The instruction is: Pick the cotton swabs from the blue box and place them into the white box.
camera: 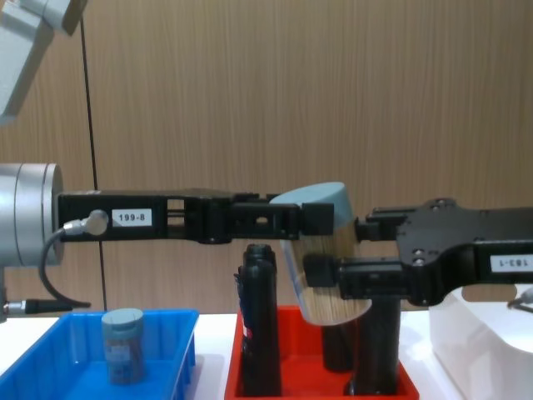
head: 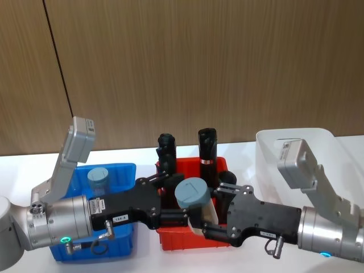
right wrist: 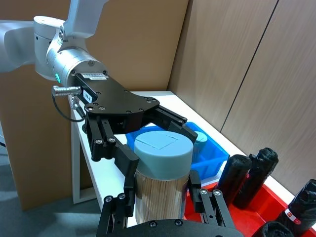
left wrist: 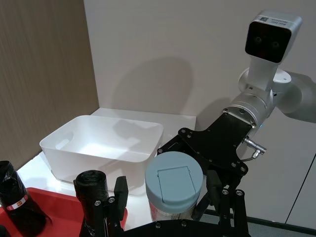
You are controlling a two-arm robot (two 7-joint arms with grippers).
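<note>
The held cotton swabs tub (head: pixel 193 194) was suspended above the red tray (head: pixel 187 239), tilted, between two grippers that met from opposite sides. The right gripper (head: pixel 209 209) entered from 3 o'clock and was clenched on the tub's lower body. In the right wrist view its fingers (right wrist: pixel 129 190) lay against both sides of the clear wall. The left gripper (head: pixel 177 199) entered from 9 o'clock at lid height and stood released. In the left wrist view its fingers (left wrist: pixel 121 190) flanked the tub with a visible gap on one side. A second cotton swabs tub (head: pixel 98 179) stood upright in the blue box (head: pixel 122 170), at about 9 o'clock from the held tub and partly under the left arm. The white box (head: pixel 264 156) stood at 3 o'clock, just beyond the red tray, with the right arm crossing above its near wall. Tall black cylinders (head: pixel 207 145) stood upright in the red tray at 12 o'clock from the held tub, close behind both sets of fingers and directly below the transfer point. All three containers rested on the white table (head: pixel 142 154).
</note>
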